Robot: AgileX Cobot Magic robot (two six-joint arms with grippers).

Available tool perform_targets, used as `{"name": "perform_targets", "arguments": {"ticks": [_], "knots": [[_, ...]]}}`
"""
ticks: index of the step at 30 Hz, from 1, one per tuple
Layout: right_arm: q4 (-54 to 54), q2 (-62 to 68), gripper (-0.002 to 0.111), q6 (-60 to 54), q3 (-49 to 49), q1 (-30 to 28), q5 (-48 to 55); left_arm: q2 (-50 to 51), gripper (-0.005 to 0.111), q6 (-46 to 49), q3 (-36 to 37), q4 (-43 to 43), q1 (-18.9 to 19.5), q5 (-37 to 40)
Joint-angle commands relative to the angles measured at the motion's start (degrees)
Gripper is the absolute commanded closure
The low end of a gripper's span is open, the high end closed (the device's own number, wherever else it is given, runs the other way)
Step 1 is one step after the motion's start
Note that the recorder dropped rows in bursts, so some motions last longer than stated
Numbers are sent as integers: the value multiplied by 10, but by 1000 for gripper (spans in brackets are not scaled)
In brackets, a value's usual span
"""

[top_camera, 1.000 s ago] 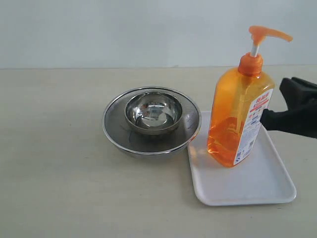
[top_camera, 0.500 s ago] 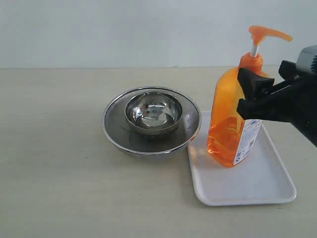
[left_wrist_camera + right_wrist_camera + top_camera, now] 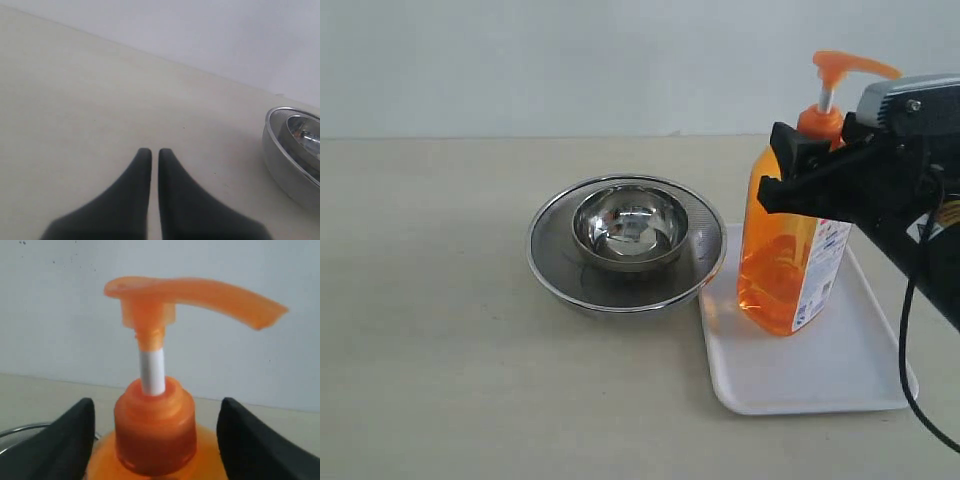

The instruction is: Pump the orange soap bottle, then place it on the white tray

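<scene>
Exterior, bottle: your bottle (image 3: 790, 270) stands upright on the tray (image 3: 820, 385).
Exterior, right gripper (image 3: 775, 165): level with the bottle's shoulder, below the pump.
Left wrist, left gripper (image 3: 150, 152): pressed together, holding nothing, over the table (image 3: 100, 100).
Right wrist, fingers (image 3: 60, 440): you see them spread, the collar (image 3: 155, 425) between, a gap on each side.

I seem to work at a lab test bench: a plain beige table (image 3: 440, 380) against a blank pale wall (image 3: 570, 60), a few household props set out (steel bowls (image 3: 627, 228), tray (image 3: 840, 375), bottle (image 3: 785, 270)), and a cable (image 3: 902, 350) hanging off my arm (image 3: 895, 195).
</scene>
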Motion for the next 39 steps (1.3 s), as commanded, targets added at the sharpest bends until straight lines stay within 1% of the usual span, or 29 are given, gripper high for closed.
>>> {"name": "perform_targets", "arguments": {"ticks": [1, 2, 3, 4, 5, 9, 14, 17, 21, 24, 26, 28, 29, 31, 33, 36, 39], "knots": [[-2, 6, 73, 2, -3, -1, -2, -2, 102, 3, 2, -6, 1, -1], [1, 6, 79, 1, -3, -1, -2, -2, 102, 3, 2, -6, 1, -1], [3, 6, 96, 1, -3, -1, -2, -2, 102, 3, 2, -6, 1, -1], [3, 6, 103, -3, -3, -1, -2, -2, 102, 3, 2, -6, 1, -1], [3, 6, 108, -7, -3, -1, -4, -2, 102, 3, 2, -6, 1, -1], [4, 3, 108, -3, -3, -1, -14, -2, 102, 3, 2, -6, 1, -1], [-19, -41, 108, -7, -6, -2, 9, -2, 102, 3, 2, -6, 1, -1], [-36, -79, 108, -42, -42, -2, 107, -2, 102, 3, 2, -6, 1, -1], [-38, -115, 108, -68, -75, -7, 177, -2, 102, 3, 2, -6, 1, -1], [-73, -135, 108, -33, -95, -37, 229, -2, 102, 3, 2, -6, 1, -1], [-127, -143, 108, 23, -105, -66, 254, -2, 102, 3, 2, -6, 1, 1], [-231, -148, 108, 121, -107, -104, 257, -2, 102, 3, 2, -6, 1, 1], [-301, -149, 108, 171, -107, -124, 251, -2, 102, 3, 2, -6, 1, 1], [-449, -149, 108, 300, -108, -170, 213, -2, 102, 3, 2, -6, 1, 1], [-556, -149, 108, 392, -108, -215, 159, -2, 102, 3, 2, -6, 1, 1], [-674, -149, 108, 489, -116, -285, 89, -2, 102, 3, 2, -6, 1, 1], [-784, -143, 108, 558, -134, -342, 11, -2, 102, 3, 2, -6, 1, 1]]}}
